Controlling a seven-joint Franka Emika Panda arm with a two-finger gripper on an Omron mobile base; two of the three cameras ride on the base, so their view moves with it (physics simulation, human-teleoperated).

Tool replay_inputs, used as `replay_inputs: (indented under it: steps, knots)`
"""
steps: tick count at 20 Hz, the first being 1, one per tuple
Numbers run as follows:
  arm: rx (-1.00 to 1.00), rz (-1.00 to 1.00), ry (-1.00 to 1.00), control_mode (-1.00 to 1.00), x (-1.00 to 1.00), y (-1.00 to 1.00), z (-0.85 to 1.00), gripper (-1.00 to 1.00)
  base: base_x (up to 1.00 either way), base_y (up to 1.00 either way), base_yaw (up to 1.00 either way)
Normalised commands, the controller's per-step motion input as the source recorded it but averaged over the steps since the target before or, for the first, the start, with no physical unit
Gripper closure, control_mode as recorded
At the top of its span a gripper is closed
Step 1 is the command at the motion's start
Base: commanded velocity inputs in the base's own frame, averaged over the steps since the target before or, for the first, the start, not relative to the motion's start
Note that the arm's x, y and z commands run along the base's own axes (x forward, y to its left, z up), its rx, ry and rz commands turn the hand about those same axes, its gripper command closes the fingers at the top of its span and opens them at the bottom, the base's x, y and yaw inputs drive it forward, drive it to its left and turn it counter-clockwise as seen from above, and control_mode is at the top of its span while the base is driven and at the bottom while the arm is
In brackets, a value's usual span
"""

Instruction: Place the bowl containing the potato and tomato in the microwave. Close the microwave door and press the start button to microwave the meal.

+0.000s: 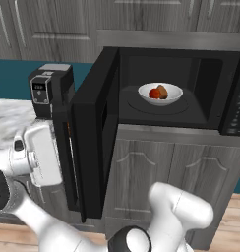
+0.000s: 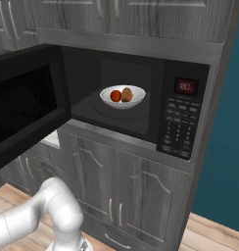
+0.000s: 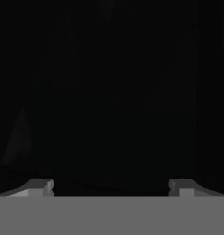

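Inside the microwave [image 1: 191, 74], the bowl [image 1: 160, 94] sits holding the potato [image 1: 163, 90] and tomato [image 1: 154, 93]. Beside the swung-open microwave door [image 1: 95, 133], the tool [image 3: 111, 186] faces a dark surface, fingers spread wide.

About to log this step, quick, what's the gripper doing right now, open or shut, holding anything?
Gripper: open, fingers spread wide, holding nothing, facing a dark black surface.
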Motion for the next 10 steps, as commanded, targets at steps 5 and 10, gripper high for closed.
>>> replay_inputs:
  steps: [5, 10]
  knots:
    - [0.21, -0.11, -0.28, -1.0, -0.57, -1.0, 0.0, -1.0, 0.0, 0.0, 0.0]
    - [0.21, -0.01, -0.26, -1.0, -0.56, -1.0, 0.01, -1.0, 0.0, 0.0, 0.0]
